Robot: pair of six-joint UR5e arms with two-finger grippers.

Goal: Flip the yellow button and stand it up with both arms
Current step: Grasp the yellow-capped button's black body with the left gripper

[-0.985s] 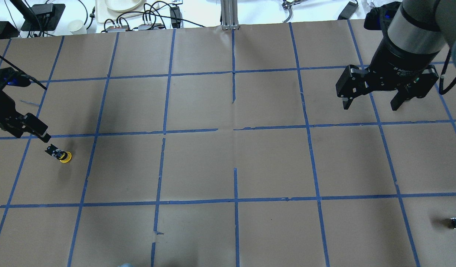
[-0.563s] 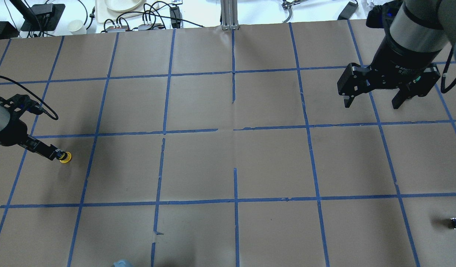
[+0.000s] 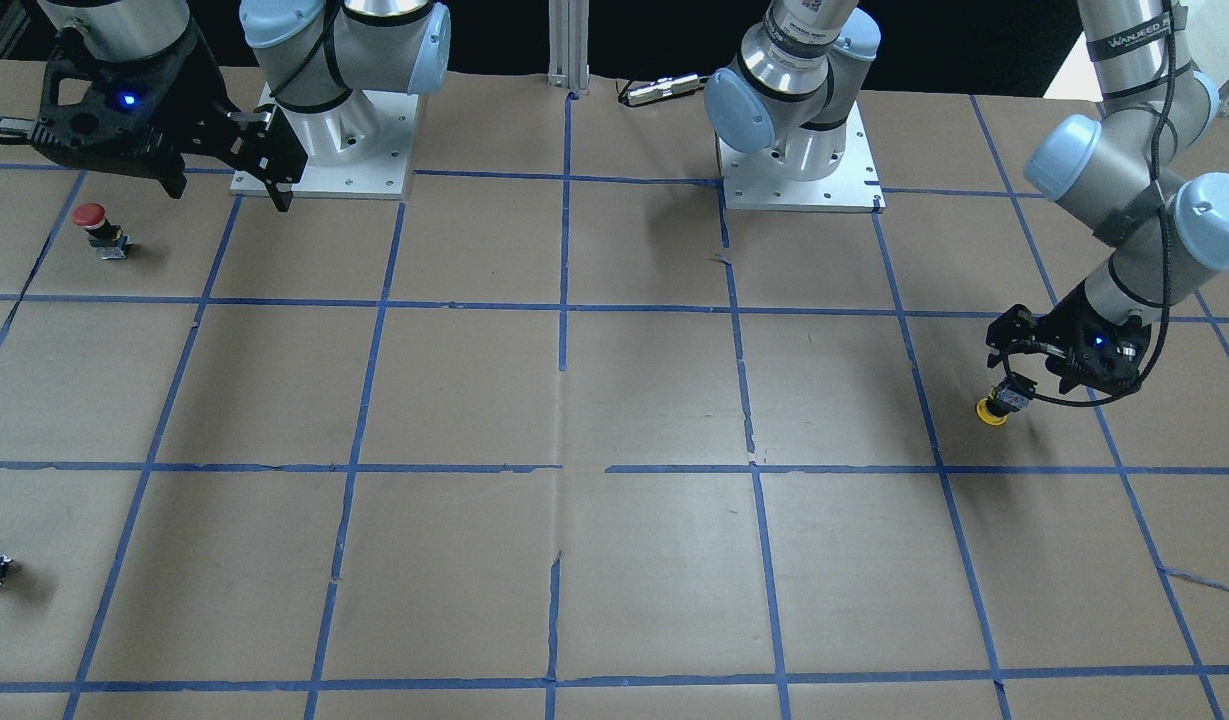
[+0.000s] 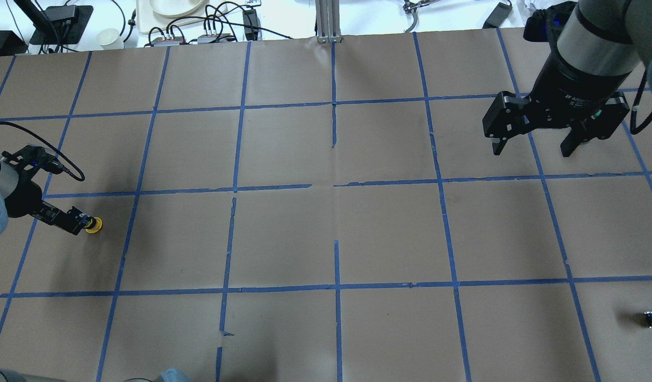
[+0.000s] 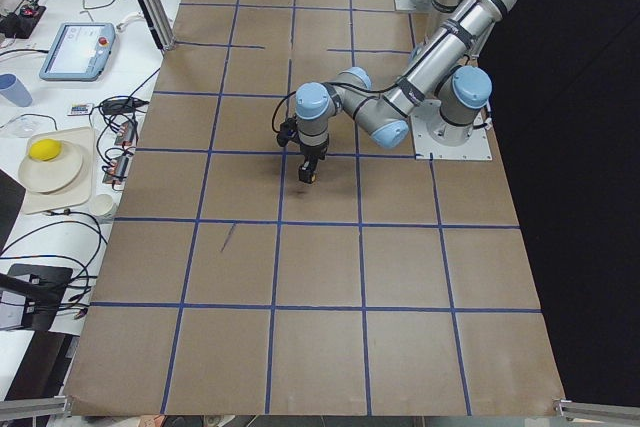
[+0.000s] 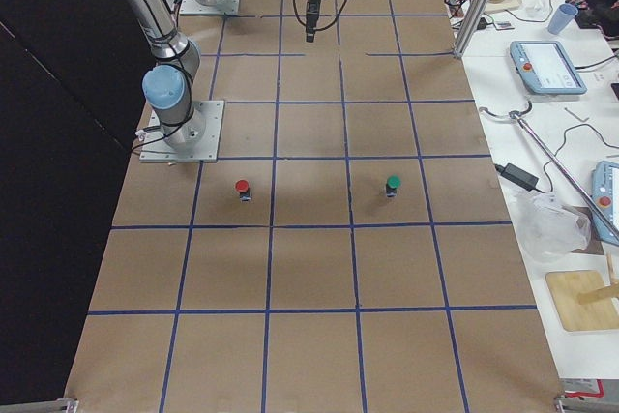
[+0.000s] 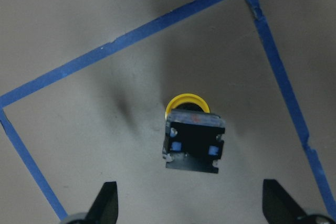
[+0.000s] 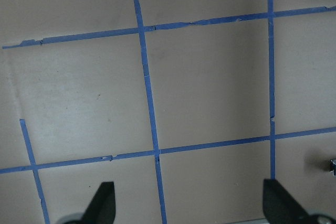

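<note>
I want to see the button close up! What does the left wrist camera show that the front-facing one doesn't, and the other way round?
Only the left wrist view shows the blue spots on the dark block of the yellow button. Only the front-facing view shows the red button and the right tool, open. Both show the yellow button on brown paper with blue tape.

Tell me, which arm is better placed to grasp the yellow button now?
Left. The left gripper is open and right at the yellow button; the right gripper hangs open far away across the table.
</note>
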